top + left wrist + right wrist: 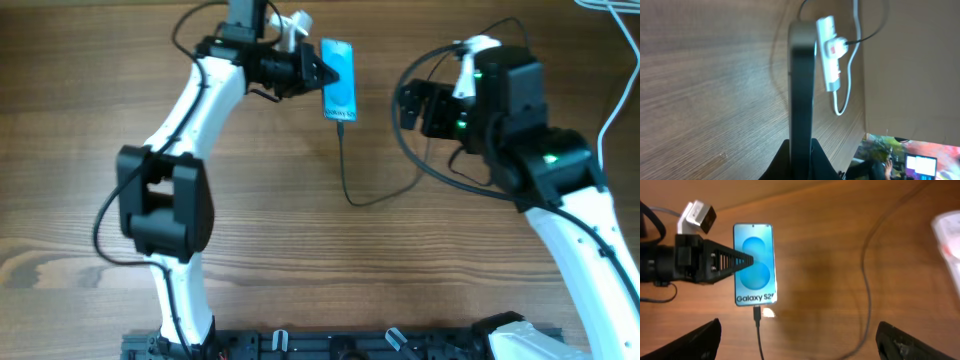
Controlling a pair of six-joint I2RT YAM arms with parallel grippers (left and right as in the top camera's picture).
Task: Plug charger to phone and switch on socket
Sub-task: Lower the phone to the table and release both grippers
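The left gripper point(320, 72) was clamped on the phone point(340, 85), its ribbed black fingers nearly together across the slim, glossy slab, which was held screen-up above the far side of the wood-grain table point(80, 150). The right gripper point(800, 342) hung above with its fingers spread wide, holding nothing. The charger point(758, 330), a thin black cable, met the phone's lower short edge. The white oblong socket point(828, 47) lay beyond.

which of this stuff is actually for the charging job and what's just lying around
For the job: phone, charger, socket, left hand gripping the phone, open right hand.
Just lying about: white cable at the right edge (maybe the socket's own), background screen.
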